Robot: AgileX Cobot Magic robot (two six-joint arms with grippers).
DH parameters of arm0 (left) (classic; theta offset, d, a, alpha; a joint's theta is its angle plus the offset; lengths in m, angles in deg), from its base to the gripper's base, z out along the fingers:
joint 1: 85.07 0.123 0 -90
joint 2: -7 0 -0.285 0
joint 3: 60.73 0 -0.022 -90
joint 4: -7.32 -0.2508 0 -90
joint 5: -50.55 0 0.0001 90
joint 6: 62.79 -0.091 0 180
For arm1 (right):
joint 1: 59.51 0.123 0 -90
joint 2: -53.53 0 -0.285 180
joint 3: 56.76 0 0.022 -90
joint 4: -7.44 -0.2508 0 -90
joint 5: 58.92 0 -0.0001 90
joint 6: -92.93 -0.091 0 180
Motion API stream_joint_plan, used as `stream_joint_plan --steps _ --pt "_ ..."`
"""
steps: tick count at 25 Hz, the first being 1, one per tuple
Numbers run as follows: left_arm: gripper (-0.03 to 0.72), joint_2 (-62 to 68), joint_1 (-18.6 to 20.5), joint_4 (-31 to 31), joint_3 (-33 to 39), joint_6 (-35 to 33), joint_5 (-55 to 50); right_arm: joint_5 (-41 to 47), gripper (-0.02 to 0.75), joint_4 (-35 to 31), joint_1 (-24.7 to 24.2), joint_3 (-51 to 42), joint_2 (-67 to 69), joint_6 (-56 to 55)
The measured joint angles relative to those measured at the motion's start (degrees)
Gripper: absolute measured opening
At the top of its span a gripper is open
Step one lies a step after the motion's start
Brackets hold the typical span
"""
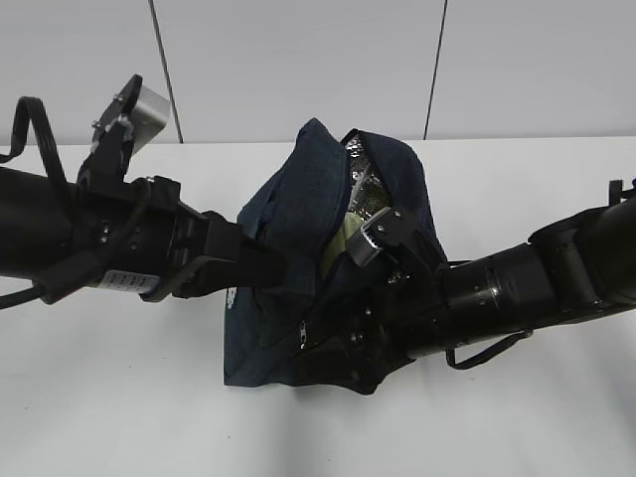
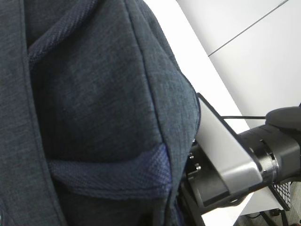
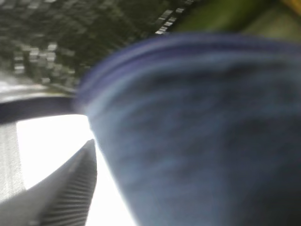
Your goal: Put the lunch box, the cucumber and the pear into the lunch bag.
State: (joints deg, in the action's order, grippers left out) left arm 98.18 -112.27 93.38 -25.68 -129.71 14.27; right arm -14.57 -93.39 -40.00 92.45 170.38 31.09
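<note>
Lunch bag (image 1: 298, 248) stands about mid-surface (image 1: 119, 397), somewhat nearer the far edge, dark navy and slumped, its top gaping open. Silvery lining (image 1: 363, 184) shows inside the mouth, and a pale green patch (image 1: 341, 238) lies within the opening; what it belongs to cannot be told. A zipper pull (image 1: 301, 338) hangs low on the front of the bag.

From the left side of the surface the left arm (image 1: 89, 243) reaches to the bag's left flank, and its claw disappears against or under the fabric there, so whether it is open or closed cannot be told. Its wrist camera is filled with navy cloth (image 2: 94, 103) and a woven strap (image 2: 108, 172), with no fingers showing; the right arm (image 2: 268, 150) appears beyond the bag.

The right arm (image 1: 517, 283) comes in from the right edge and meets the bag's right side at the opening. Its claw is buried in dark fabric and it is open. Its wrist camera is badly blurred: blue cloth (image 3: 202, 132) close up, lining (image 3: 70, 33) above, a bright patch of surface (image 3: 47, 146) at lower left.
</note>
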Motion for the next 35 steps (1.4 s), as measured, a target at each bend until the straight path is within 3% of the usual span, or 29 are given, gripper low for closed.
stream_joint_plan --steps 7,12,14,35 --pt "-0.015 0.17 0.05 1.01 0.0 -0.02 0.0 -1.61 0.538 -0.36 0.05 0.91 0.48 -1.36" --pt "-0.015 0.41 0.05 1.36 0.0 -0.02 -0.47 -3.95 0.321 -0.84 0.05 0.91 0.48 -2.85" --pt "-0.015 0.41 0.05 1.36 0.0 -0.02 -0.46 -4.06 0.282 -0.72 0.05 1.01 0.48 -2.96" --pt "-0.015 0.41 0.05 1.36 0.0 -0.02 -0.71 -5.25 0.218 11.92 0.05 1.0 -1.91 -8.63"
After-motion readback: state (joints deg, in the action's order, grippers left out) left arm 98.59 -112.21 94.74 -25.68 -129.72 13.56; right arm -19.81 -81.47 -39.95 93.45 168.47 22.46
